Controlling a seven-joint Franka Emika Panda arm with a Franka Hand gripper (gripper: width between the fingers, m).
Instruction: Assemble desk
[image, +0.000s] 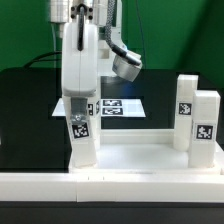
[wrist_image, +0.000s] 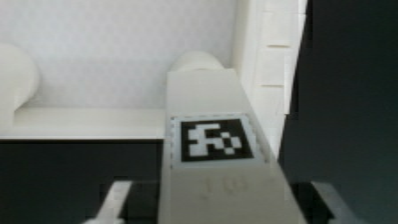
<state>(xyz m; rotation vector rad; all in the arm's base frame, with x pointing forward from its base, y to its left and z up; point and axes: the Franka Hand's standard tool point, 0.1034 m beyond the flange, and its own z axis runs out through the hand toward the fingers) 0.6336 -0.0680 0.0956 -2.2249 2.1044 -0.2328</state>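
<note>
Gripper: the gripper (wrist_image: 210, 200) sat closed on a leg (image: 81, 120), its two fingers (wrist_image: 118, 200) pressed against the leg's opposite sides, as the wrist view showed; the jaws stood at a narrow-to-middling width, set by the leg's thickness.
Held leg: white, square in section, held slightly tilted in the exterior view, its top leaning left, low over the front part of the desk slab (image: 140, 155), toward the exterior view's left.
Contact with slab: whether the leg's foot touched the slab or hung just above it could not be told.
Held leg tag: one black-and-white square tag (wrist_image: 214, 140) on the face turned to the wrist camera; a like tag showed on the leg in the exterior view.
Other legs: two more white legs stood upright on the slab at the exterior view's right, a taller-looking one (image: 187, 110) behind and another (image: 205, 128) just in front of it, each with a square tag.
Desk slab: wide, white, rimmed, lying flat on the dark table (image: 25, 110); in the wrist view a rounded white form appeared behind the held leg, its nature unclear.
Border rail: a long white rail (image: 110, 184) ran along the near edge, in front of the slab.
Marker board: a flat white board (image: 112, 106) with several tags lay on the table behind the slab.
Writing: no readable words or brand names; only coded square patterns.
</note>
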